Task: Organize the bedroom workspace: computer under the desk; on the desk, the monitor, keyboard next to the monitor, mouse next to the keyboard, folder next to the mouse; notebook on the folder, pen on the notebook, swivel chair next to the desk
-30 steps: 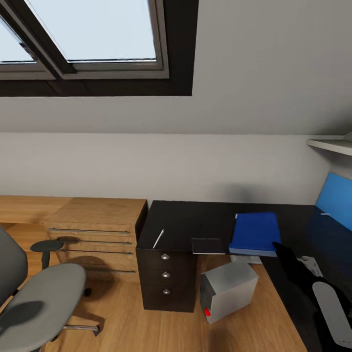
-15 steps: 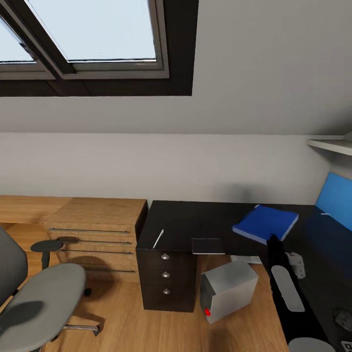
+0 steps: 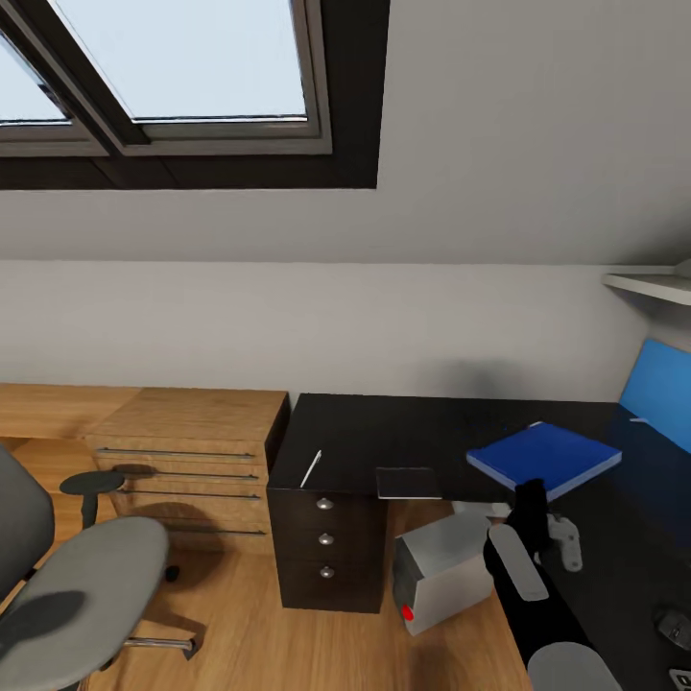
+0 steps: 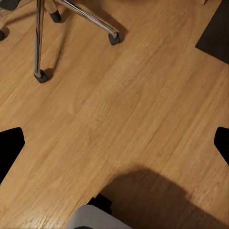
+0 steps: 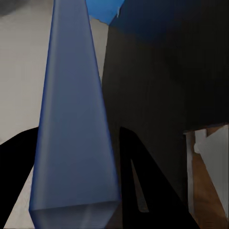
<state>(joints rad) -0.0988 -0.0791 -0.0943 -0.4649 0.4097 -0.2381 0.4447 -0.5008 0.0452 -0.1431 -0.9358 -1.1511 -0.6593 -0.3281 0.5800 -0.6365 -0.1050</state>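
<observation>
Folder (image 3: 545,455) work is the step in hand, as I judge it: my right gripper (image 3: 527,495) has the blue folder clamped by its near edge and carries it flat above the black desk (image 3: 384,432), over the right part of the top. My right wrist view bears the grip out, with the folder's edge (image 5: 76,119) running long and pale blue between my two dark fingers (image 5: 143,186), which are closed onto it. My left gripper (image 4: 114,143) hangs over bare wooden floor (image 4: 133,95), its fingertips spread wide at the edges of its own view with nothing between them, and the chrome legs and casters of the swivel chair (image 3: 77,576) lie beyond. The chair seat is bare and stands well apart from the desk, off by the wooden cabinet (image 3: 187,451). On the desk the notebook (image 3: 409,482) lies at the front edge and the pen (image 3: 311,468) near the left end above the drawers; they are apart from each other and from the folder. The computer (image 3: 446,566) sits on the floor at the desk's front, tilted, and seems only partly beneath the top. A small dark thing at the right edge of my head view may be the mouse, but I cannot tell. The next move, to my mind, calls for lowering the folder flat onto clear desktop beside the mouse, then letting go cleanly so that it does not slide, leaving room to fetch the notebook and pen on top.
</observation>
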